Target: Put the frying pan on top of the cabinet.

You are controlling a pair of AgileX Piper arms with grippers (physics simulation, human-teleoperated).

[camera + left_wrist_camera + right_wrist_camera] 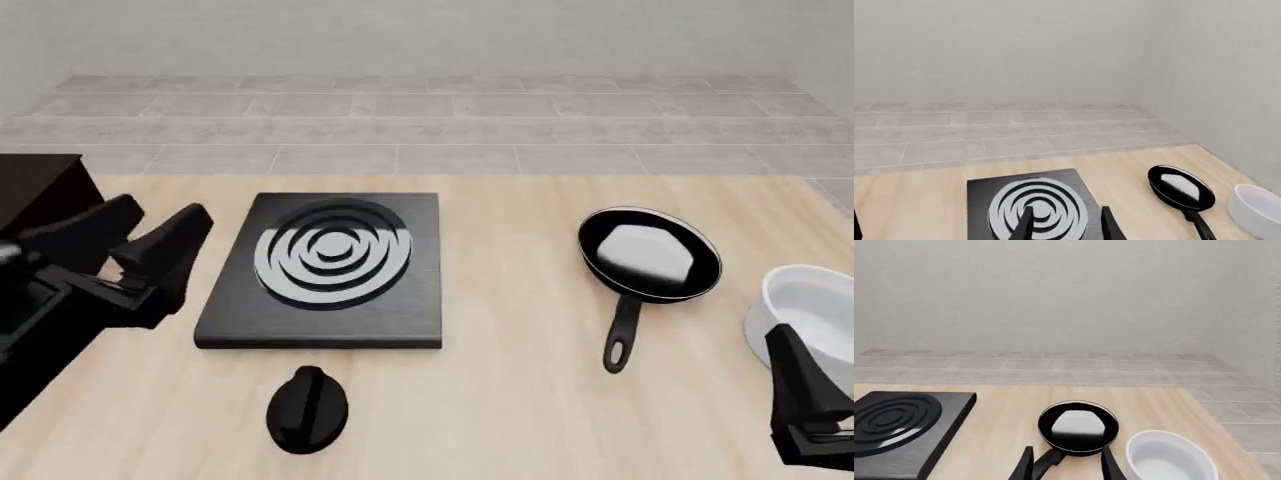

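Nearest the camera in the front view, the black right gripper (814, 400) pokes up from the lower right corner over the pale wooden table (521, 400), and its wrist view shows the two fingers (1109, 463) spread apart with nothing between them, the pan's handle showing in the gap beyond. Close to the front edge a small round black knob (307, 408) with a raised ridge lies on the wood, just in front of the flat black stove plate with silver concentric rings (328, 268). The black left gripper (140, 245) hovers at the left, beside the stove plate's left edge, its fingers (1111, 223) likewise held apart and empty. On the right side of the table sits the round shallow black frying pan (650, 255) with a glossy pale-reflecting inside, resting flat on the wood, its long thin handle pointing back toward the near edge and ending in a hole. Just to the pan's right, close but apart from it, stands a white round bowl (801, 310). At the far left, behind the left arm, a corner of the dark brown boxy wooden cabinet (40, 185) shows, well apart from the pan. Beyond the table lie a tiled grey floor (427, 130) and a plain pale wall (427, 30).
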